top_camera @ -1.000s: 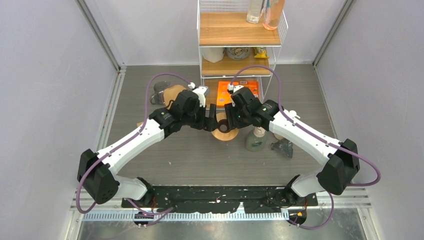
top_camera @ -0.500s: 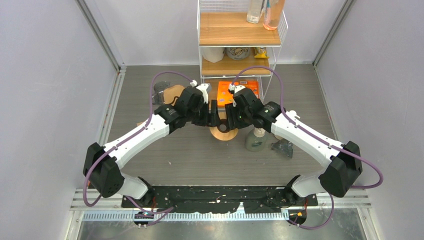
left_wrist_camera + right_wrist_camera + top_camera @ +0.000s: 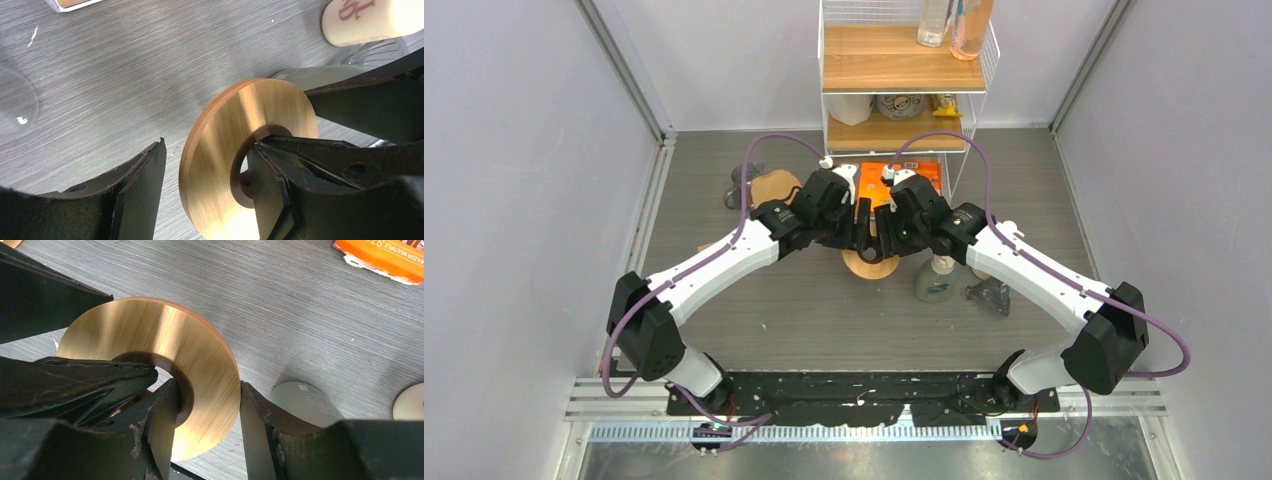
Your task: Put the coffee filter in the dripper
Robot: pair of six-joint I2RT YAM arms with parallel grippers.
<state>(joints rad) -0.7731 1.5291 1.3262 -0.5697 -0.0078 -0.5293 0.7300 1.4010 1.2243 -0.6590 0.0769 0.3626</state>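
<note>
A round wooden ring (image 3: 869,264) with a centre hole, apparently the dripper's collar, is held up above mid-table between both grippers. My right gripper (image 3: 207,390) is shut on the ring (image 3: 200,355), with one finger through the hole and the other on the outer rim. My left gripper (image 3: 207,150) is open and straddles the opposite side of the ring (image 3: 235,130). Its right finger is in the hole and its left finger stands off the rim with a gap. A flat tan piece (image 3: 771,186) at the back left looks like the coffee filter.
An orange box (image 3: 904,183) lies under the wire shelf (image 3: 904,100) behind the grippers. A pale green bottle (image 3: 936,280) and a grey item (image 3: 991,295) stand right of the ring. Another grey item (image 3: 741,186) lies beside the tan piece. Clear glass (image 3: 15,105) shows at the left.
My left arm has swung right and towards the shelf, bringing its gripper onto the ring, and its jaws have narrowed. The right gripper kept its hold on the ring.
</note>
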